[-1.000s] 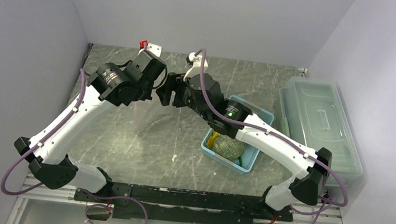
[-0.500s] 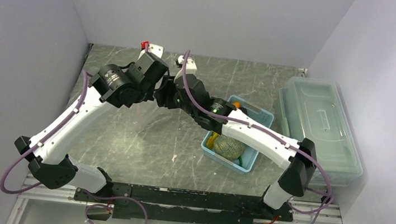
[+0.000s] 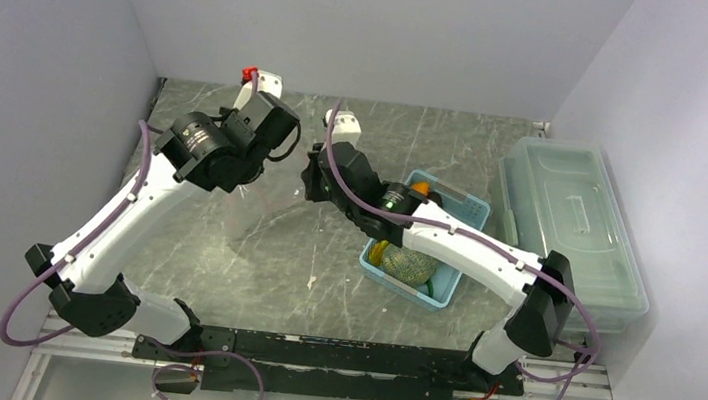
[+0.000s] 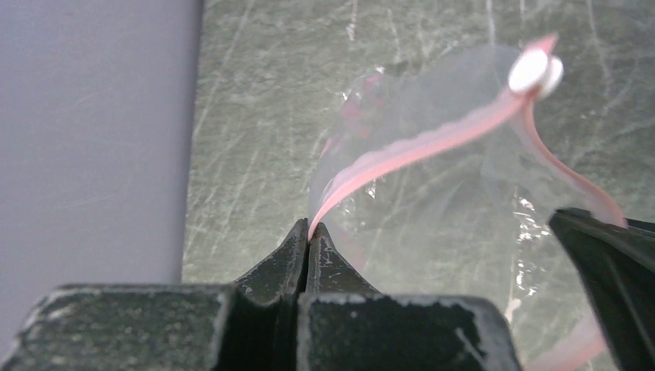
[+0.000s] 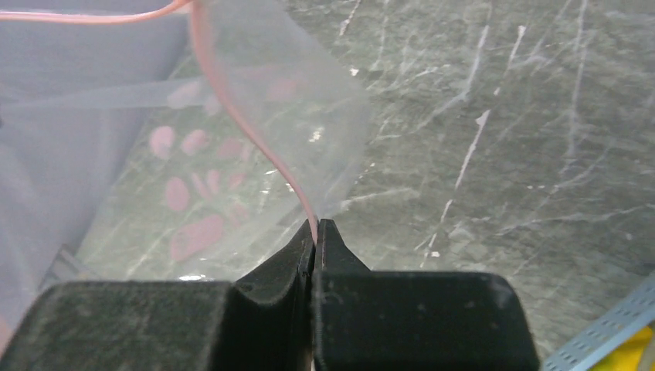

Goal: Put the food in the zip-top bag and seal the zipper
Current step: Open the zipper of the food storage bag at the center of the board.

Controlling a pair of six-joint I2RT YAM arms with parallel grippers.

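Top external view, centre of the frame: the right hand (image 5: pixel 315 226), which stood open a second ago, has now closed tight on the pink strip (image 5: pixel 232 108) along the mouth of the clear bag (image 4: pixel 432 185). The left hand (image 4: pixel 309 232), shut throughout, pinches the same strip further along. The two hands, nearly touching a second ago, have drawn a little apart, and the bag hangs between them above the table (image 3: pixel 251 269), its mouth bowed open, with a white slider (image 4: pixel 534 71) at the far end of the strip. The food has not moved: a netted melon (image 3: pixel 408 264) and bits of yellow, orange and green lie in the light-blue basket (image 3: pixel 474 212) right of centre, partly hidden by the right arm. The table is a grey-green marbled slab streaked with pale scratches. A clear lidded box (image 3: pixel 569 225) sits along its right edge, and plain pale-lilac walls (image 3: pixel 370 21) close it in on three sides.
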